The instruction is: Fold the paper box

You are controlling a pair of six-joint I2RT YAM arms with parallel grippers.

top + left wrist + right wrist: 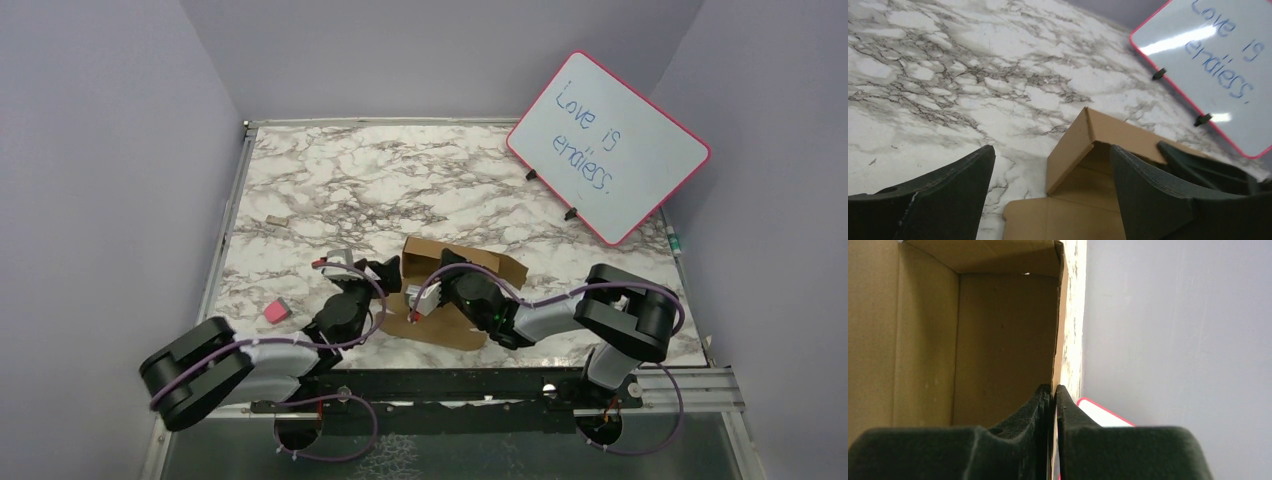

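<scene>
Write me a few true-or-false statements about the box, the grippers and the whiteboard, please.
1. The right gripper pinches a wall of the paper box. True.
2. The left gripper is shut. False: it is open, its fingers wide apart at the box's edge.
3. The whiteboard reads "Love is endless." True.
4. The paper box lies as a flat sheet. False: several of its walls stand up.
</scene>
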